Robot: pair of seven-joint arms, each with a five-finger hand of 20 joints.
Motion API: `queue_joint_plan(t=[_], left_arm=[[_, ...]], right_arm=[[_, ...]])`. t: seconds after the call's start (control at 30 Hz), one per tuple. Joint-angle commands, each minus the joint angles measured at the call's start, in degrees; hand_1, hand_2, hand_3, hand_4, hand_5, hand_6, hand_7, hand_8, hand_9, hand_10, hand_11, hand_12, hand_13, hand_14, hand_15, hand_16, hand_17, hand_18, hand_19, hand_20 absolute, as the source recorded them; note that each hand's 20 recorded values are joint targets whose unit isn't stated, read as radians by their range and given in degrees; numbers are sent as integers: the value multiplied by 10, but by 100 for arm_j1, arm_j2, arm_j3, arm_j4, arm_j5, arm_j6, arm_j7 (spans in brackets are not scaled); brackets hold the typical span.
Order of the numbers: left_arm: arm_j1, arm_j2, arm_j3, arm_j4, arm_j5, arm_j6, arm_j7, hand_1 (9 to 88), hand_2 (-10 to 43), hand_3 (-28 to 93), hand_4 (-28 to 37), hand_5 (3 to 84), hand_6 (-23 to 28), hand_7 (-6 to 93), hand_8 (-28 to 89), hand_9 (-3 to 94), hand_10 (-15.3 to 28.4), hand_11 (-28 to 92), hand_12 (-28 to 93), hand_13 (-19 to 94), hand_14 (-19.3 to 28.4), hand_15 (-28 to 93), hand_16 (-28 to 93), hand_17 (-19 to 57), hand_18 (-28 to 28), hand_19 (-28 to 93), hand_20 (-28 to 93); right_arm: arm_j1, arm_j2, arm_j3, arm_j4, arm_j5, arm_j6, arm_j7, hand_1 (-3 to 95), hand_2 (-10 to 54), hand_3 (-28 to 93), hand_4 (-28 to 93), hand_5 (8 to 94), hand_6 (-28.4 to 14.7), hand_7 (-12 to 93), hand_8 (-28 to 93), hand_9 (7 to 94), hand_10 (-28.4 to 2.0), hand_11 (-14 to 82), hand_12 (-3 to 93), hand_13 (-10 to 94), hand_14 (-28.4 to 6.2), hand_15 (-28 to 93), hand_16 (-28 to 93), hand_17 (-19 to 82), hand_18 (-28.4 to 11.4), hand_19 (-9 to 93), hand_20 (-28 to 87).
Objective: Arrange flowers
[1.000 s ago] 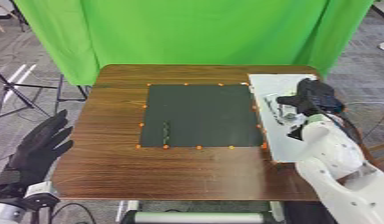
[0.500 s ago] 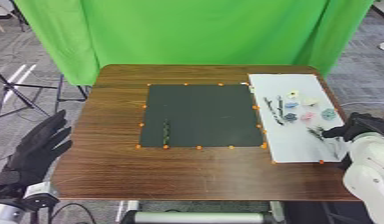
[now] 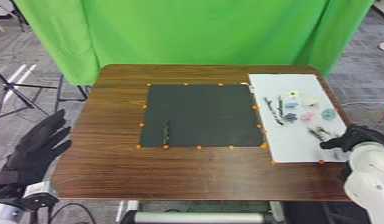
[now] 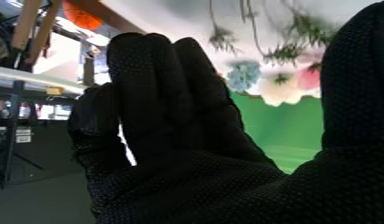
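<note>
In the head view my right hand (image 3: 355, 139) is at the white sheet's right edge, beside the leafy sprigs (image 3: 318, 134). In the right wrist view the right hand (image 4: 184, 125) has its fingers curled partway in, holding nothing. Flower heads lie farther up the sheet: a blue-green flower (image 3: 328, 114), a pink flower (image 3: 307, 116), a yellow one (image 3: 293, 94) and others. Dark twigs (image 3: 273, 111) lie left of them. One green stem (image 3: 166, 133) rests on the black mat (image 3: 202, 112). My left hand (image 3: 33, 145) stays open left of the table.
The white sheet (image 3: 273, 82) covers the right side of the brown table (image 3: 171, 172). Small orange markers dot the edges of mat and sheet. A green curtain (image 3: 206, 35) hangs behind the table, and a tripod (image 3: 18, 86) stands at the left.
From over the flowers, my right hand has moved toward the near right edge of the sheet, uncovering them, then shifted slightly nearer. The left hand has not moved.
</note>
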Motion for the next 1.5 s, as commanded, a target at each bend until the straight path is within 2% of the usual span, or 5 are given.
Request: queue_joint_plan(t=[0.03, 0.37, 0.43, 0.57, 1.5], left_arm=[[45, -23, -19, -18, 6, 1, -35, 242, -78, 693, -268, 206, 0, 175, -92, 152, 74, 69, 233, 109, 103, 105, 105, -116, 163, 310, 108], [36, -64, -7, -32, 3, 22, -61, 241, -76, 693, -268, 207, 1, 176, -92, 152, 76, 70, 234, 109, 103, 106, 105, -117, 164, 311, 108], [14, -57, 6, -28, 4, 28, -62, 241, -76, 693, -267, 207, 1, 176, -93, 151, 75, 71, 234, 109, 103, 106, 105, -117, 164, 311, 108], [-12, -55, 8, -17, 8, 15, -67, 242, -75, 692, -268, 206, 1, 176, -93, 151, 75, 71, 233, 109, 103, 106, 104, -117, 164, 311, 108], [4, -2, -15, -8, -15, -4, -78, 242, -67, 689, -267, 206, 1, 176, -93, 152, 75, 72, 230, 109, 103, 107, 104, -118, 164, 314, 108]], right_arm=[[9, -59, -180, 281, -150, -234, 164, 219, -95, 650, -283, 478, -117, 278, -81, 486, -197, 456, 343, 453, -162, 709, 217, 209, -231, 830, 556], [38, -93, -563, 558, -617, 482, -212, 285, -95, 798, -281, 564, -43, 444, -147, 610, -142, 534, 369, 573, -124, 740, 270, 264, -220, 867, 529], [49, -111, -610, 594, -544, 580, -348, 371, -91, 761, -282, 588, -25, 477, 42, 655, -127, 548, 387, 614, -116, 753, 291, 286, -217, 885, 521], [5, -124, -727, 662, -796, 848, -714, 448, -74, 745, -282, 623, -15, 511, 89, 700, -107, 502, 487, 655, -103, 761, 309, 316, -212, 909, 513], [242, -90, -381, -423, -257, 2482, -665, 416, -90, 839, -168, 719, 2, 547, 175, 805, -98, 629, 495, 752, -93, 838, 377, 417, -223, 932, 659]])
